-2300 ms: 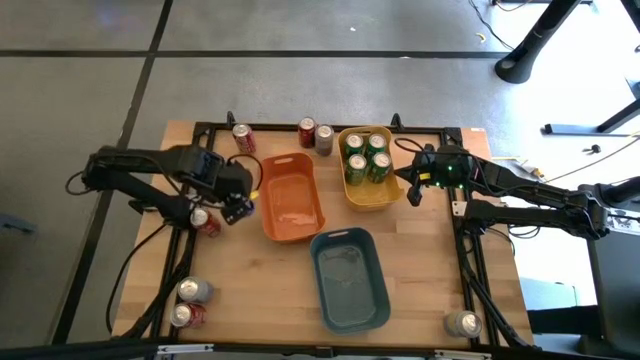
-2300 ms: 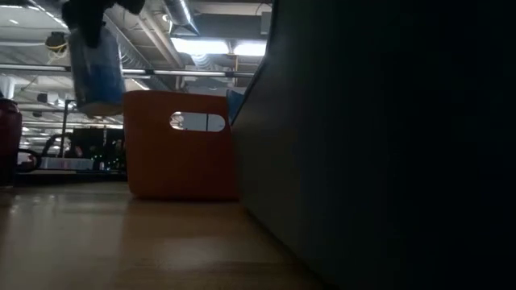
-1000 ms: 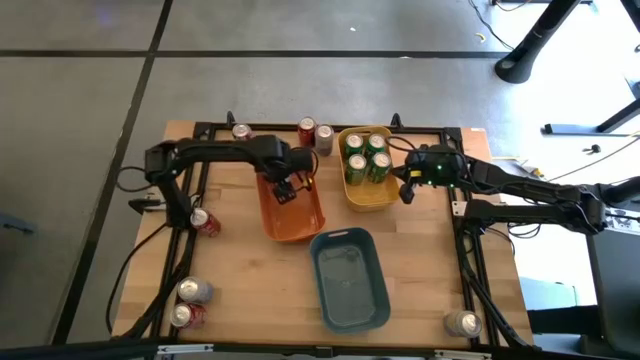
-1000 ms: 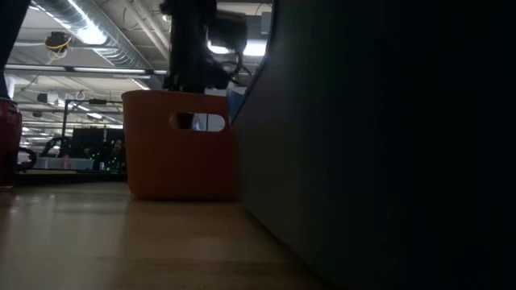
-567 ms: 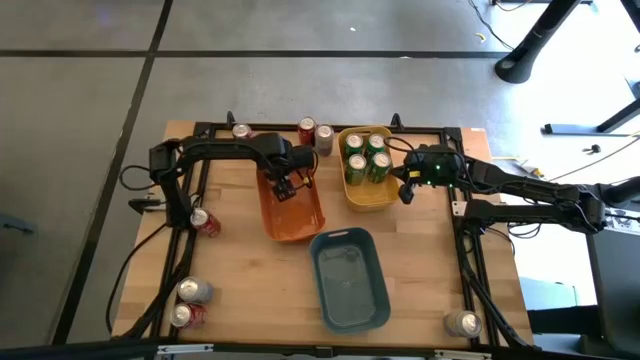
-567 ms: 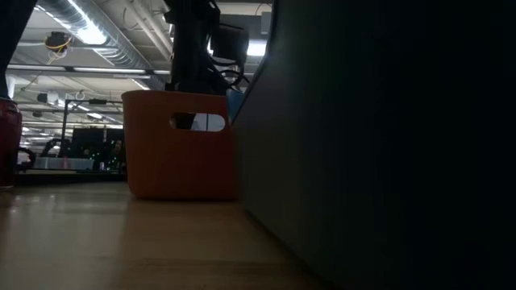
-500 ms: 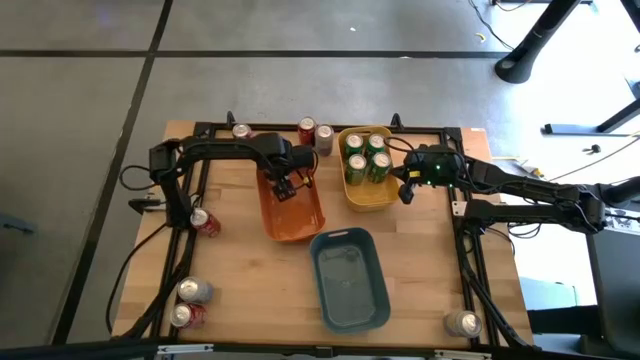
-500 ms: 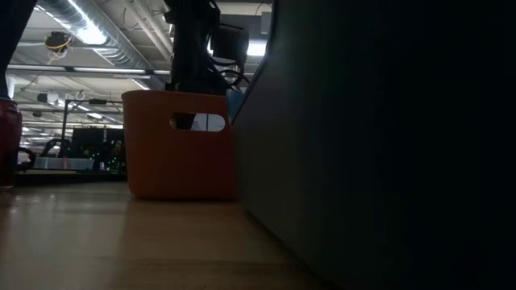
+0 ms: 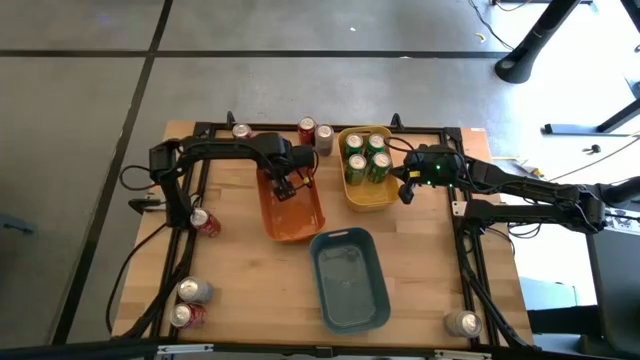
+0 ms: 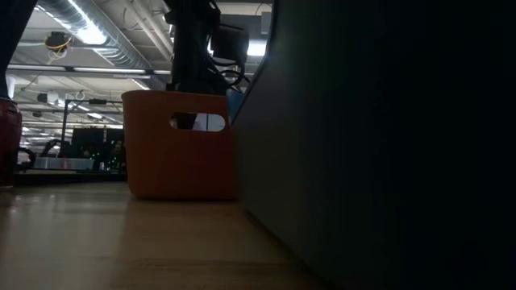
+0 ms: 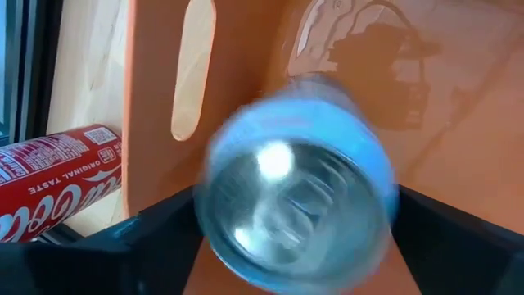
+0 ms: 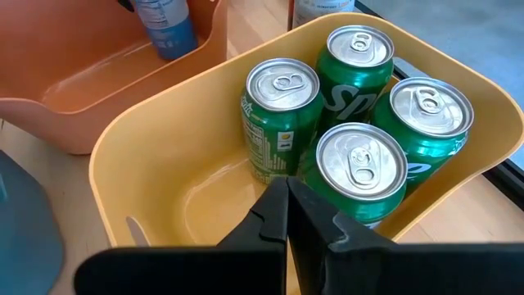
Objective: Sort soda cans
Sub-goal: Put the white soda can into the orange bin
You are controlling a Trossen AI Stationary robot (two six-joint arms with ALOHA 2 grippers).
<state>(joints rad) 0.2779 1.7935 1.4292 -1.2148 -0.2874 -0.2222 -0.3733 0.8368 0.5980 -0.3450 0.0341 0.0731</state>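
Observation:
My left gripper (image 9: pixel 284 188) points down into the far half of the orange bin (image 9: pixel 300 222). Between its open fingers a blue-and-silver soda can (image 11: pixel 295 213) shows top-on and blurred; the right wrist view shows this can (image 12: pixel 168 26) upright in the bin. My right gripper (image 12: pixel 286 221) hangs shut over the right rim of the yellow bin (image 9: pixel 378 196), which holds several green cans (image 12: pixel 352 106). More cans lie on the table: at the far edge (image 9: pixel 307 131), at the left (image 9: pixel 204 222), at the near left (image 9: pixel 193 291) and at the near right (image 9: pixel 462 323). My left gripper comes at the can from above. One finger (image 11: pixel 155 233) stands on each side of the can's body, just below its top rim. The can is blurred while the bin behind it is sharp. I cannot tell whether the fingers touch it.
A blue-grey bin (image 9: pixel 350 305) stands near the table's near middle and fills the right of the low view. A red can (image 11: pixel 57 176) stands just outside the orange bin's far wall. Black rails frame the table top.

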